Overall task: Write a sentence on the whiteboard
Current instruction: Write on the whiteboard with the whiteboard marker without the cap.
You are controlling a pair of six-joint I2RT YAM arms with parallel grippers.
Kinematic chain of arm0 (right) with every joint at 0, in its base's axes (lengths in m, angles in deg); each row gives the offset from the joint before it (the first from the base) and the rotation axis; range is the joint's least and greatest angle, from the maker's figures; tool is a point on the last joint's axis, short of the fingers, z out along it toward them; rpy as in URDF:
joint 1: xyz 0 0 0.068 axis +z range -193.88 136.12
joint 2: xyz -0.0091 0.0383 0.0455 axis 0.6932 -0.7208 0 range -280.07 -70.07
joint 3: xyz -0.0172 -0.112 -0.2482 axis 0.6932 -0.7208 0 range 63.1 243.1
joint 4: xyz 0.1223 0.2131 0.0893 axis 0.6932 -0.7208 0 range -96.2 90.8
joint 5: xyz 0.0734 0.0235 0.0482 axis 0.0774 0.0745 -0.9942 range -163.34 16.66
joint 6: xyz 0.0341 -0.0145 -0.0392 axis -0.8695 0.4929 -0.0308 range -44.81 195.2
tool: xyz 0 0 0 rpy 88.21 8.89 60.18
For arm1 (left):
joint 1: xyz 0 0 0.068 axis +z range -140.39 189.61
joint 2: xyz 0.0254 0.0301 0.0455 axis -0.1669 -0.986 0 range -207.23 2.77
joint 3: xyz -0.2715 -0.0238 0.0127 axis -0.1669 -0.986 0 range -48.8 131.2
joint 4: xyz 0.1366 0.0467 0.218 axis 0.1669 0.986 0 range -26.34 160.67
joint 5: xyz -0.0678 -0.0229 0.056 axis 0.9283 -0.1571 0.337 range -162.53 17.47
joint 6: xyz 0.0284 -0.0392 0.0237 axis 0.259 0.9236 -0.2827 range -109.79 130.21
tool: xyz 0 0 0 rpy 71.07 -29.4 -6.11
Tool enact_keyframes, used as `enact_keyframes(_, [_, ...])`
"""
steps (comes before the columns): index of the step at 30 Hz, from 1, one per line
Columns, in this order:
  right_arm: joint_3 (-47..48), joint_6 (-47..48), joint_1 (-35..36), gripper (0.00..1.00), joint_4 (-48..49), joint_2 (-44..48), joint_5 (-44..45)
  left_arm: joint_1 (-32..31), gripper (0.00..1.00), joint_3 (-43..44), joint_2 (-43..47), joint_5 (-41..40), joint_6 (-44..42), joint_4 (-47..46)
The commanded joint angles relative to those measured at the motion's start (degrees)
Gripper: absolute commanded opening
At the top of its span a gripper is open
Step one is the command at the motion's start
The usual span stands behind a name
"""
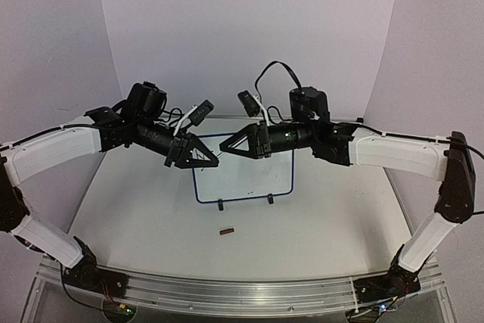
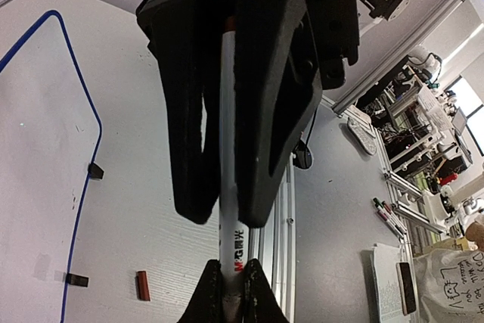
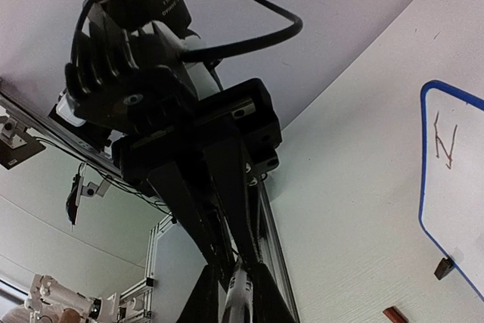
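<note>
Found the left gripper (image 2: 231, 294) clamped tight on one end of a white marker (image 2: 230, 241), with the barrel pointing straight out past the fingertips. Read "M&G" in red on that barrel, just beyond the grip, followed by small characters too fine to make out. Saw the right gripper (image 2: 223, 217) meeting it head-on, fingers flanking the same barrel further along. Could not judge that second grip: pinching or merely close.

Placed both grippers tip to tip above the left part of the whiteboard (image 1: 249, 179), blue-framed, on the table (image 1: 151, 209) with two black feet (image 1: 220, 204) at the near edge. Made out one reddish mark (image 3: 445, 140) on the white surface, shaped like an N. Noted a small red piece (image 1: 227, 231) on the table just in front of the feet.
</note>
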Motion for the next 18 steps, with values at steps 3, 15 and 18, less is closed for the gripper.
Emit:
enact_keyframes(3, [2.4,-0.6,1.0,0.15,2.5,-1.3,-2.0,-0.3,0.0,3.1,-0.7,1.6,-2.2,0.2])
enact_keyframes(15, [0.3,-2.1,1.0,0.0,6.1,-0.8,2.0,-0.4,0.18,2.2,0.0,-0.7,-1.5,-0.6])
enact_keyframes(18, [-1.5,-0.7,0.9,0.0,6.0,1.4,6.6,-0.4,0.53,2.0,1.7,-6.1,-1.2,-0.6])
